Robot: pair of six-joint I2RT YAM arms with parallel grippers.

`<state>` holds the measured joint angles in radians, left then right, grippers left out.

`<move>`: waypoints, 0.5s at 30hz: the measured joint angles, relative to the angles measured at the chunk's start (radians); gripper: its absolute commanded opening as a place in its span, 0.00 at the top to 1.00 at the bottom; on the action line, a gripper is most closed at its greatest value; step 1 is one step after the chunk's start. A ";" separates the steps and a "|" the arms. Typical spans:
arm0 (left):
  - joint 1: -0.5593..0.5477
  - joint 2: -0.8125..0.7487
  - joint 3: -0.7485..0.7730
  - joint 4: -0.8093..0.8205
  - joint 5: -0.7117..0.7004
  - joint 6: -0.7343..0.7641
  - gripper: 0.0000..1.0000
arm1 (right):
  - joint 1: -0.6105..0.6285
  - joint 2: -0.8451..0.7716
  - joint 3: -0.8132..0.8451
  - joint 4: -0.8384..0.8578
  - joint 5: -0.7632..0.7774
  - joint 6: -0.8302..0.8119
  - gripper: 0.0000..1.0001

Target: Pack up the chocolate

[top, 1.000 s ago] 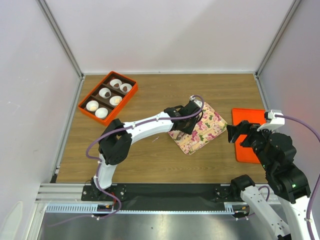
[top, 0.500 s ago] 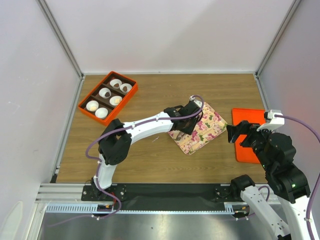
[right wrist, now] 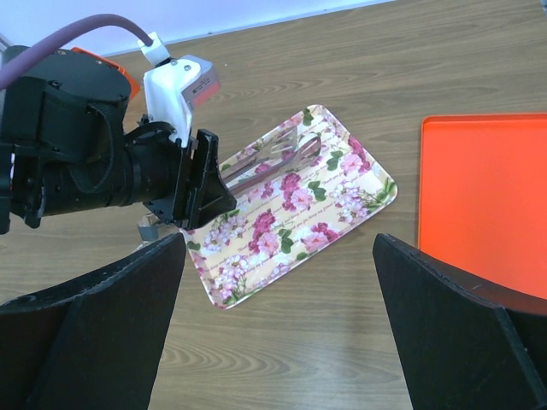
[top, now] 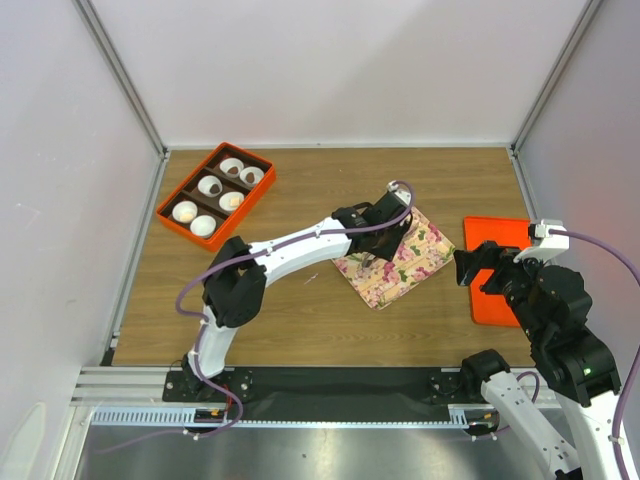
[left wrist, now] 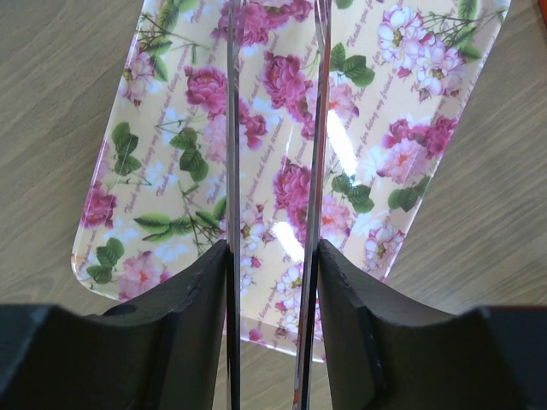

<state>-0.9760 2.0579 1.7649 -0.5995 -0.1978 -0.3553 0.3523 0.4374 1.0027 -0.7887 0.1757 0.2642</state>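
The chocolate shows only as tiny dark specks inside some white paper cups (top: 209, 185) in the orange compartment box (top: 170, 200) at the far left; they are too small to make out. My left gripper (top: 385, 230) is shut on metal tongs (left wrist: 320, 128) and holds them over the pink-flowered tray (top: 400, 265), which has nothing on it. The tongs' two blades run between my fingers (left wrist: 197, 316) in the left wrist view. They also show in the right wrist view (right wrist: 278, 158). My right gripper (top: 475, 268) is open and empty, to the right of the tray (right wrist: 291, 213).
A flat orange lid (top: 495, 235) lies at the right edge of the wooden table, partly under my right arm; it also shows in the right wrist view (right wrist: 479, 196). White walls enclose the table on three sides.
My left gripper has shifted slightly toward the far right over the flowered tray, tongs still in it. The right arm has not moved.
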 measured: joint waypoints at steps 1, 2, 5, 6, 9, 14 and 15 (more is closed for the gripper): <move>0.001 0.007 0.006 0.000 0.001 0.001 0.52 | 0.000 0.000 0.000 0.000 0.001 -0.002 0.00; 0.002 0.016 0.011 0.000 0.002 0.002 0.52 | 0.000 0.000 0.000 0.000 0.002 -0.004 0.00; 0.004 0.037 0.016 0.000 0.003 0.008 0.52 | 0.000 0.000 0.000 0.000 0.003 -0.006 0.00; 0.004 0.044 0.016 0.000 0.003 0.008 0.53 | 0.000 0.000 0.000 0.000 0.004 -0.007 0.01; 0.008 0.059 0.016 0.000 0.008 0.012 0.53 | 0.000 0.000 0.000 0.000 0.004 -0.008 0.00; 0.010 0.068 0.019 0.001 0.011 0.017 0.54 | 0.000 0.000 0.000 0.000 0.005 -0.010 0.00; 0.010 0.069 0.020 0.001 0.012 0.017 0.54 | 0.000 -0.001 0.000 0.000 0.005 -0.011 0.00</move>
<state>-0.9661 2.1265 1.7847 -0.5983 -0.1860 -0.3386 0.3523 0.4366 1.0027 -0.7887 0.1806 0.2527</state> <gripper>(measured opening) 0.469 0.994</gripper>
